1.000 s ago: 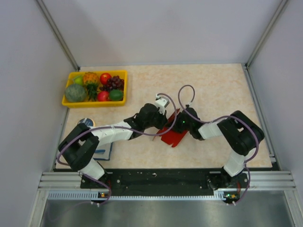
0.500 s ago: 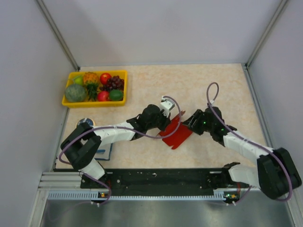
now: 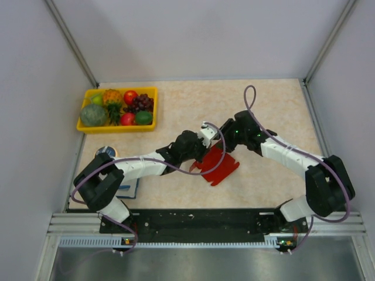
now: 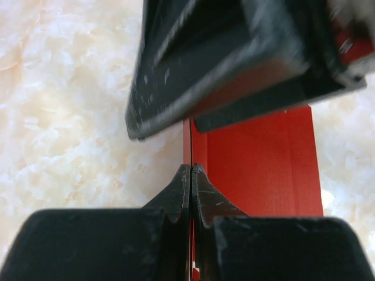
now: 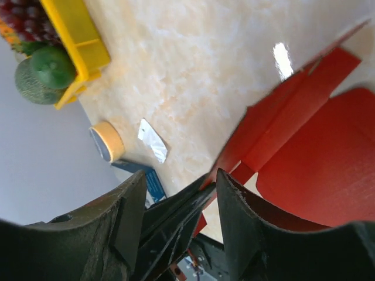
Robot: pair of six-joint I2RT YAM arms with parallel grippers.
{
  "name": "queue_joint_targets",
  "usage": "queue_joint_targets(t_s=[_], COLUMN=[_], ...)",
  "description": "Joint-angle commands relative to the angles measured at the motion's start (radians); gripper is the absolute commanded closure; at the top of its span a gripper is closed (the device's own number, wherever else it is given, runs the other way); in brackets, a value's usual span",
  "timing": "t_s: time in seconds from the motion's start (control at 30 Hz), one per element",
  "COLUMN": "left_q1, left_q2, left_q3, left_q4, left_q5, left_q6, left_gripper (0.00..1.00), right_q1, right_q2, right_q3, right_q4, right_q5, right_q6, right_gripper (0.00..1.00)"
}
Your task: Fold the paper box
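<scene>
While the left end effector (image 4: 191,171) pinches the light, probably floppy paper box (image 4: 258,164) by its edge, the right end effector (image 5: 180,178) stands spread.

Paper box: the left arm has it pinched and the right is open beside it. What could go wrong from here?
1. The left fingers pinch only a thin edge of the box. A push from the right could pull it out of the grip or tear it.
2. The open right fingers sit very close to the left ones, so closing now may strike them rather than catch a flap.
</scene>
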Motion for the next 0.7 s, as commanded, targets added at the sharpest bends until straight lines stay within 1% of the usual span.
queue_joint_targets(t_s=[0.0,0.13,0.27,0.4,0.57,0.63,0.67], left_q1=[-0.006,-0.009,-0.029,-0.052,-0.080,-0.087,-0.089], left_q2=[-0.012,-0.013,-0.010,-0.022,-0.024,-0.024,-0.024], left_q3=[-0.030,-0.042,-0.043,-0.059,-0.062,-0.065,-0.066], left_q4=[-0.061,-0.033,-0.020,0.005,0.016,0.023,0.028], left_q5=[-0.042,-0.096,-0.156,-0.171,-0.184,-0.187,-0.185], left_q6=[0.058,0.080,0.117,0.137,0.167,0.172,0.181], left_gripper=[1.00,1.00,1.00,1.00,1.00,1.00,1.00], right_q1=[0.043,0.050,0.048,0.048,0.051,0.051,0.051], right_q2=[0.049,0.032,0.064,0.109,0.138,0.149,0.155], right_q3=[0.060,0.042,0.042,0.077,0.108,0.105,0.097], right_q4=[-0.120,-0.137,-0.135,-0.120,-0.111,-0.103,-0.100], right_q5=[0.073,0.115,0.103,0.110,0.112,0.118,0.112], right_q6=[0.123,0.145,0.175,0.174,0.152,0.163,0.164], right_gripper=[0.50,0.50,0.52,0.54,0.54,0.57,0.62])
